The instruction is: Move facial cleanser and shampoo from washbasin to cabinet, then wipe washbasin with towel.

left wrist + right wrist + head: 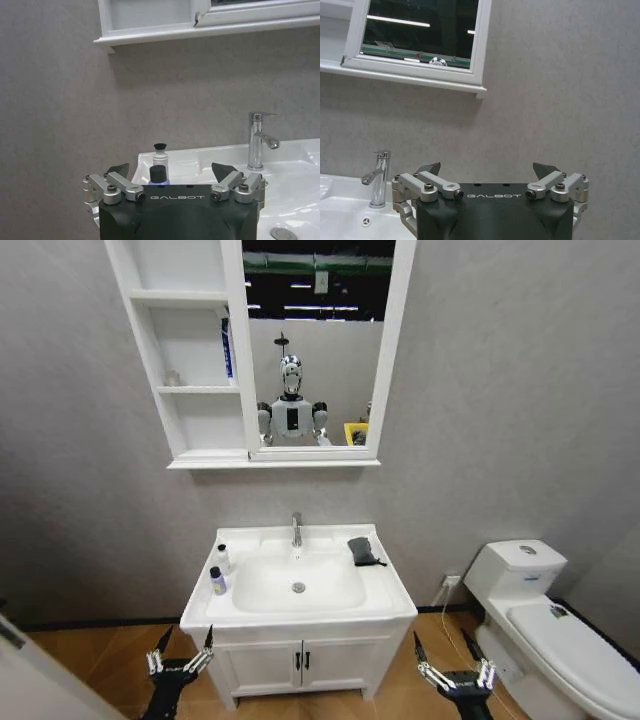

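**Head view: both grippers low and open before the washbasin**

Head view has the left gripper hanging low in front of the vanity's left corner, fingers spread wide and holding nothing. The right gripper sits just as low off the vanity's right corner, likewise spread and empty. From the left wrist, the open left gripper faces two bottles standing one behind the other.

On the washbasin, those two stand on the left rim: a small white bottle nearer the wall and a purple bottle with a dark cap nearer the front. The chrome tap rises at the back centre. The dark towel lies crumpled on the right rear rim, well apart from the bottles.

Above, the cabinet hangs on the wall, joined to the mirror; a blue-and-white tube stands on its middle tier. A white toilet stands to the right of the vanity.
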`<state>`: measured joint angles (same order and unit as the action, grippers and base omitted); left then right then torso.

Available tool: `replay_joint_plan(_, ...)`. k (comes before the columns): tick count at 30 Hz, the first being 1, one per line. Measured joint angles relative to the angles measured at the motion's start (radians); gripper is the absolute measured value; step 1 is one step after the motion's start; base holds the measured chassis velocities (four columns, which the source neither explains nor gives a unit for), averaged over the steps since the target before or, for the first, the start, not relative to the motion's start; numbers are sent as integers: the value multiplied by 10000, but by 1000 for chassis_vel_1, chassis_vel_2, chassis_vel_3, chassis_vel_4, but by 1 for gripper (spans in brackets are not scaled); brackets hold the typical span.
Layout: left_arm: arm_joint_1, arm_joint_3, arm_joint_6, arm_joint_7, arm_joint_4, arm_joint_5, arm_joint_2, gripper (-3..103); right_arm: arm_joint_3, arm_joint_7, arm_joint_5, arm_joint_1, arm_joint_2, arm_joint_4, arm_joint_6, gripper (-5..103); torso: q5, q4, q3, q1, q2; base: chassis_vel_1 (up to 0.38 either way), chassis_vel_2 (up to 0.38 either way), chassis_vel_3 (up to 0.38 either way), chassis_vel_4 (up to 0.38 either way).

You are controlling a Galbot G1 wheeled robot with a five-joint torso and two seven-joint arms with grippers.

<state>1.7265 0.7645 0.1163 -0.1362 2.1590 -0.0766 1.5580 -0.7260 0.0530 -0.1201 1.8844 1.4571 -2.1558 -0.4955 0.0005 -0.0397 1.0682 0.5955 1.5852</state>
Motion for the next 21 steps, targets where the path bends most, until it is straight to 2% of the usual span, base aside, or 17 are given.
replay_joint_plan(1, -77, -40, -37, 1, -99, 11, -27, 93, 1, 8, 23, -32, 8, 21, 0, 100, -1, 10, 2, 6, -3, -188, 191, 183, -207)
replay_joint_plan(2, -77, -40, -37, 1, -99, 11, -27, 93, 1, 8, 23, -32, 8, 21, 0, 100, -1, 10, 2, 6, -3, -188, 191, 183, -207)
replay_joint_plan(3, -163, -131, -124, 0, -189, 9, -95, 93, 11, 10, 51, -37, 21, 46, 0, 100, -5, -4, 3, 7, -3, -188, 137, 44, -33)
replay_joint_plan(5, -234, -258, -284, 9, -235, -64, -178, 93, 16, 11, 85, -36, 23, 50, -7, 100, -7, -5, 2, 6, -3, -146, 137, 44, -33)
replay_joint_plan(6, -343, -457, -535, 76, -278, -185, -300, 93, 14, 4, 180, -26, 16, 50, -13, 100, -6, -7, -1, -1, -1, -32, 57, 42, -33)
replay_joint_plan(7, -532, -618, -761, 133, -371, -226, -426, 93, 5, -108, 363, -5, -3, 42, 0, 100, -2, -9, -1, -5, -1, 0, 0, 0, 0)
replay_joint_plan(10, -810, -730, -923, 186, -572, -210, -535, 93, -3, -202, 528, 22, -9, 11, 44, 100, -6, -9, -1, -9, 0, 21, -6, -36, 3)
replay_joint_plan(12, -1337, -857, -1295, 397, -1030, -285, -674, 93, 49, -255, 719, 76, -1, -75, 72, 100, -4, 0, -6, -24, 9, 93, -57, -41, 64)
replay_joint_plan(13, -1337, -857, -1295, 397, -1030, -285, -674, 93, 49, -255, 719, 76, -1, -75, 72, 100, -4, 0, -6, -24, 9, 106, -67, -41, 71)
replay_joint_plan(16, -2042, -997, -1808, 746, -1633, -606, -850, 90, 69, -112, 774, 66, 25, -90, -10, 100, -4, -2, -6, -23, 9, 47, -28, -26, 35)
replay_joint_plan(21, -2620, -1057, -2077, 915, -2134, -726, -983, 89, 74, -34, 791, 45, 20, -56, -177, 100, -6, -4, -2, -12, 4, 0, 0, 0, 0)
